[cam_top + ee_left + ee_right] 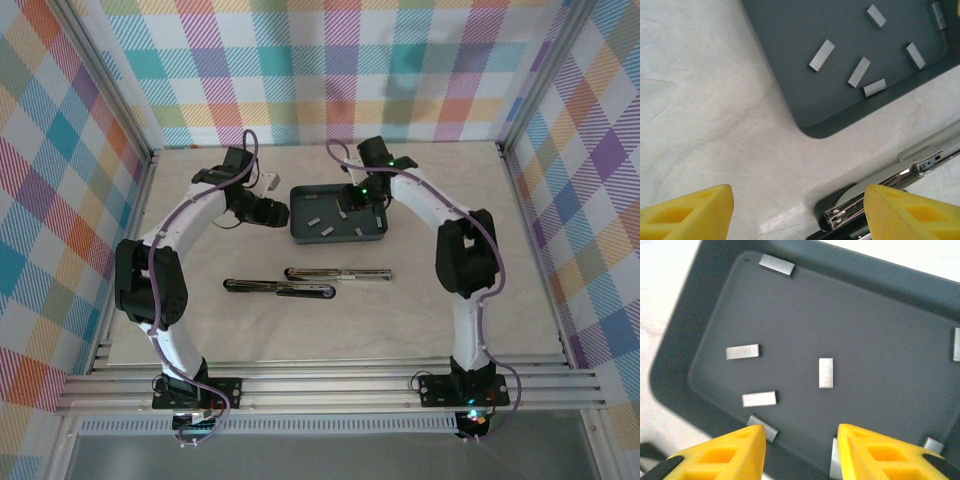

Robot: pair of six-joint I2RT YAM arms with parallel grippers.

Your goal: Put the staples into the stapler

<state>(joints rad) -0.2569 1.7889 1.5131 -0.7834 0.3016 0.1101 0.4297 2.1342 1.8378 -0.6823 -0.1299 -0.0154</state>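
Short silver-grey metal staple strips lie scattered in the dark grey rounded-corner tray, beyond the opened chrome-and-black stapler. The right gripper points down over them, jaws narrowly parted. The left gripper hangs wide just left of the tray.

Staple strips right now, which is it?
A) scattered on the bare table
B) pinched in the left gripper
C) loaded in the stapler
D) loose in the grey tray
D: the staples lie loose on the floor of the dark grey tray, while the stapler lies opened out on the table in front of it.
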